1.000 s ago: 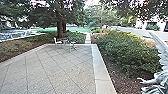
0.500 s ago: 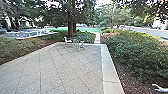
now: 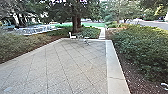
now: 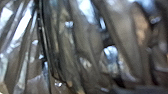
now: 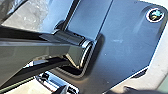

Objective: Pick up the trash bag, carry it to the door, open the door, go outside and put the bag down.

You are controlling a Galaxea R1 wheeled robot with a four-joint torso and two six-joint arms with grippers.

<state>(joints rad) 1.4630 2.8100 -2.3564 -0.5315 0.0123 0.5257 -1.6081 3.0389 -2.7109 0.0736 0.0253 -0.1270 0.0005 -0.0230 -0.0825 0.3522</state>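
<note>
The trash bag [image 4: 86,42] is close up in the left wrist view – thin, shiny, partly see-through plastic in smoky grey-brown, wrinkled into long, uneven folds, with dark creases and bright, bluish-white glints running along them.

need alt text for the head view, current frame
Paved patio outdoors, edged by a pale border, with a white chair at its far end near a tree trunk. Shrubs line the right side; a pale path leads toward green grass.
</note>
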